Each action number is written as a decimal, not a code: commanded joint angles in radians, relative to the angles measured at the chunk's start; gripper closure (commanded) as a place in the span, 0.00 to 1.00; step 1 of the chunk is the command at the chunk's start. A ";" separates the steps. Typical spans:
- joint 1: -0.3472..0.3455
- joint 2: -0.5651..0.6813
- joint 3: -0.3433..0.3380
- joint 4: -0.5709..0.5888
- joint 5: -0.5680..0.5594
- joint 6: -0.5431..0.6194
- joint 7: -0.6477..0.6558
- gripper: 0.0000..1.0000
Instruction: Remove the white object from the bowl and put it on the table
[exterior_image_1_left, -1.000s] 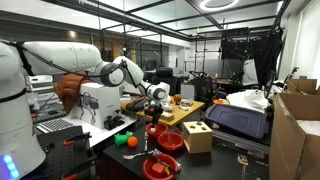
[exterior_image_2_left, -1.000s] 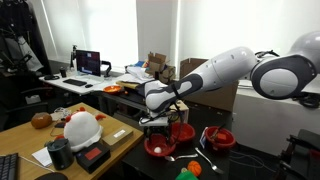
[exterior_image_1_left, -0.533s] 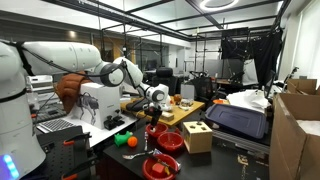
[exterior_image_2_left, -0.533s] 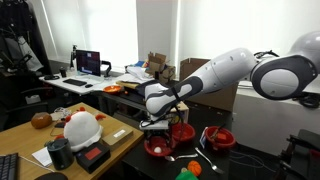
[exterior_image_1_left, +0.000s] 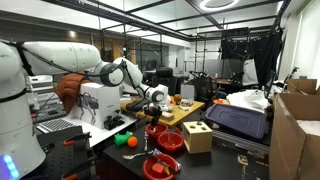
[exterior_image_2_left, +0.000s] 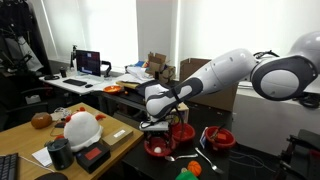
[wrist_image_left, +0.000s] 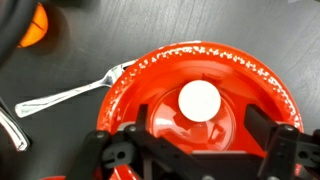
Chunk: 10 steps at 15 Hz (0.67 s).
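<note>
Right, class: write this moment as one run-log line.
stage: pre-grasp | hand: open, over red bowl | white object: in bowl centre, ungrasped | fork: on table beside bowl

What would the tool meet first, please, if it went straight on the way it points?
Probably the white object in the middle of the red bowl: in the wrist view it sits centred ahead of the open tool. The gap above it is unclear.

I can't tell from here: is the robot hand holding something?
Nothing yet. The open gripper hovers over the white object lying in the red bowl.
</note>
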 joint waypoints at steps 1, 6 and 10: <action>0.007 0.000 -0.014 -0.008 -0.006 0.027 0.008 0.34; 0.006 0.000 -0.012 -0.014 -0.005 0.035 0.006 0.73; 0.004 -0.002 -0.011 -0.009 -0.003 0.031 0.006 0.93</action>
